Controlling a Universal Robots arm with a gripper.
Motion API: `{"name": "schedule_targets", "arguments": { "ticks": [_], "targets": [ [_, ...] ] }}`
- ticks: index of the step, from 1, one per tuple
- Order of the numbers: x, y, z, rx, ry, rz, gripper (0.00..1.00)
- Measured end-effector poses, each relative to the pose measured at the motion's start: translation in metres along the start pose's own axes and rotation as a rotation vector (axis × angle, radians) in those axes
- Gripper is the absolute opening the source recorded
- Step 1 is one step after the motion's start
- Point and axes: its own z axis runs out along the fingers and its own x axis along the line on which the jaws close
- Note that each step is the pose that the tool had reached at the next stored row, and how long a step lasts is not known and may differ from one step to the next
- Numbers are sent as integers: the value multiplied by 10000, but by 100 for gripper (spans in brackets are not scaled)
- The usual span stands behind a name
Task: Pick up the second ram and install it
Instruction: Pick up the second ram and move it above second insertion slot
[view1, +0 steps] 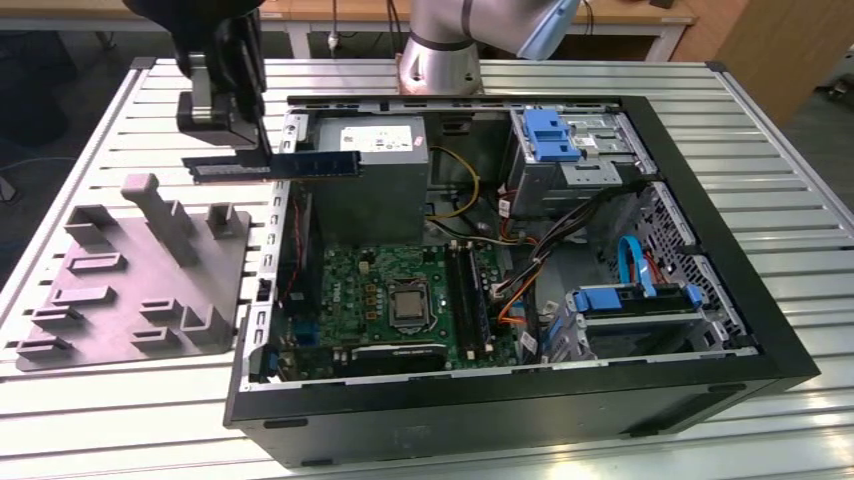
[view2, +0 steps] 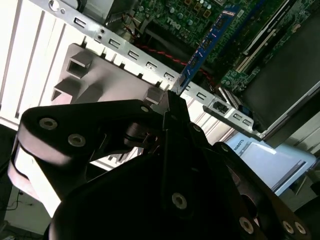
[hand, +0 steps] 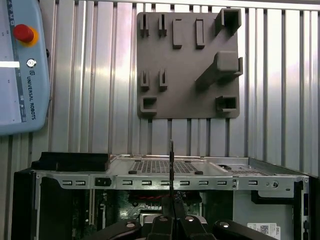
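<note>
In the upper left of the exterior view the pincer (view1: 248, 150) is clenched on the second ram (view1: 287, 165), which hangs level in the air over the rim of the open computer case (view1: 507, 410), well above the counter (view1: 787, 170). The hold is on a thin board, so the stick could twist or slip. A low path could knock it on the case wall, or bring it askew to the motherboard (view1: 350, 285).

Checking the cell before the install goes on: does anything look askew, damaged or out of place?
Nothing stands out. The pincer holds the ram straight, near the case wall. The tray lies flat on the table beside the case, and no damage shows.
</note>
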Motion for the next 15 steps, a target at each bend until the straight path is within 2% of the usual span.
{"name": "schedule_targets", "arguments": {
  "ticks": [15],
  "targets": [
    [3,-256,-7,0,-2,-1,11]
  ]
}}
